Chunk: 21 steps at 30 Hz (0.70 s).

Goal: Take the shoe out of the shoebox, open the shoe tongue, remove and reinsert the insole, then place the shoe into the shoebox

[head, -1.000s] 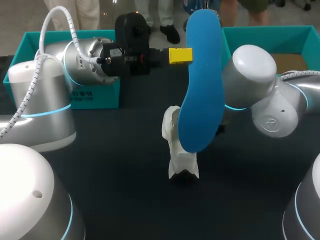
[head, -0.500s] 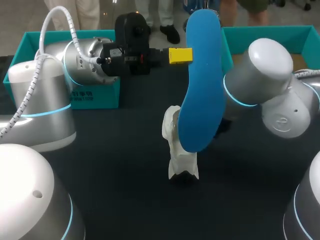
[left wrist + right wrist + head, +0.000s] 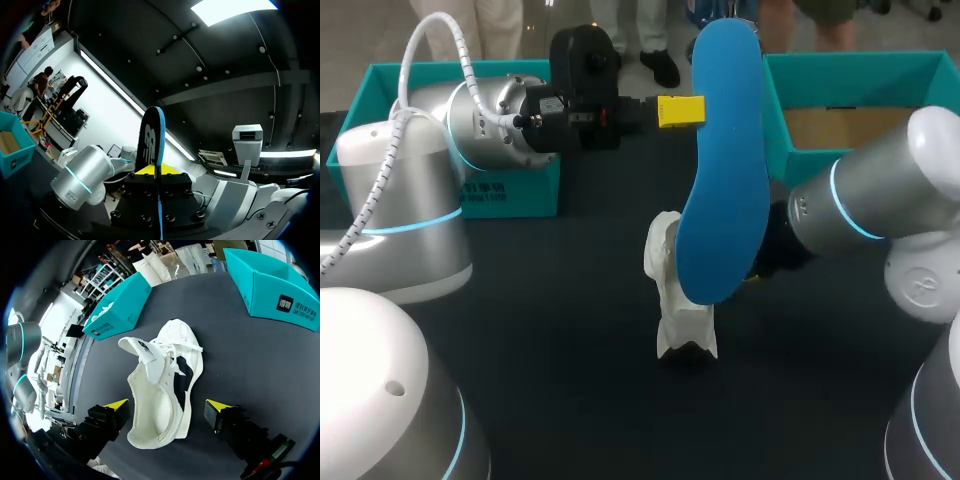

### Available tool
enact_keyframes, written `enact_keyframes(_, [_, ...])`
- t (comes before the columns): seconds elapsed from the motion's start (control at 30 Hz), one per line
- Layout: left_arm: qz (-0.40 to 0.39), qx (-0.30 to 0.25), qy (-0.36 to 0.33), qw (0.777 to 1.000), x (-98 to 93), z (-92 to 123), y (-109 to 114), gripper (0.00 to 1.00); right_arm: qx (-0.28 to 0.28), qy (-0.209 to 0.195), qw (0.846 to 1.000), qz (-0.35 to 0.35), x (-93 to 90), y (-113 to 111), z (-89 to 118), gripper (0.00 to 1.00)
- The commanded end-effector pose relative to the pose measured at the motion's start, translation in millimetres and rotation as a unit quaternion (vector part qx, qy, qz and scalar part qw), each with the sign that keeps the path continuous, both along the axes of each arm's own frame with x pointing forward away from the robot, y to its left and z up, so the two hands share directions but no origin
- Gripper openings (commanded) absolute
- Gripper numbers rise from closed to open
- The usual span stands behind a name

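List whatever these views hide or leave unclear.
Shoe: head view, mostly behind the blue insole.
Right gripper: head view, hidden behind that insole.
Insole's faces: left wrist view, edge-on in the left gripper.
Shoe's sole: right wrist view, facing away.

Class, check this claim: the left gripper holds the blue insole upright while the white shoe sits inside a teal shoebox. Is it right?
No. The left gripper does hold the blue insole upright, but the white shoe lies on the dark table, outside the teal shoeboxes, as the right wrist view shows.

arms [image 3: 405, 225] silver, cyan rings | left hand [image 3: 681, 111] black, yellow tips | white cable [image 3: 405, 62]
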<state>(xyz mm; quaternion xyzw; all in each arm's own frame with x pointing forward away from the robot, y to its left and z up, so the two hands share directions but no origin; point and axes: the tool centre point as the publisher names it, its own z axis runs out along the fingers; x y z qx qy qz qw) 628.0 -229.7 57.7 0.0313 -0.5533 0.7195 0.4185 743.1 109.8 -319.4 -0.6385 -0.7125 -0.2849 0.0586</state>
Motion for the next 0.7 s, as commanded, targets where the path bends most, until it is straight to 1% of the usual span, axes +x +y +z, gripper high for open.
enact_keyframes(0.03, [0.001,-0.001,0.0,1.0,-0.4,-0.2,-0.2,0.0,0.006,-0.001,1.0,0.002,-1.1,-1.3,-1.6,1.0])
enact_keyframes(0.2, [0.001,-0.001,0.0,1.0,-0.4,-0.2,-0.2,0.0,0.006,-0.001,1.0,0.002,-1.1,-1.3,-1.6,1.0])
enact_keyframes(0.23, [0.001,-0.001,0.0,1.0,-0.4,-0.2,-0.2,0.0,0.045,0.021,0.999,-0.001,-2.0,-2.4,0.5,1.0])
enact_keyframes(0.27, [0.001,-0.001,0.0,1.0,-0.4,-0.2,-0.2,0.0,0.081,0.034,0.996,-0.004,-2.3,-3.2,2.9,1.0])
enact_keyframes(0.33, [0.001,-0.001,0.0,1.0,-0.4,-0.2,-0.2,0.0,0.12,0.041,0.992,-0.009,-2.0,-5.0,10.5,1.0])
enact_keyframes(0.47, [0.001,-0.001,0.0,1.0,-0.4,-0.2,-0.2,0.0,0.166,0.064,0.984,-0.006,-0.6,-9.6,26.2,1.0])
enact_keyframes(0.57, [0.001,-0.001,0.0,1.0,-0.4,-0.2,-0.2,0.0,0.2,0.069,0.977,-0.006,1.0,-13.0,37.7,1.0])
enact_keyframes(0.7, [0.001,-0.001,0.0,1.0,-0.4,-0.2,-0.2,0.0,0.23,0.061,0.971,-0.011,3.2,-17.0,50.4,1.0])
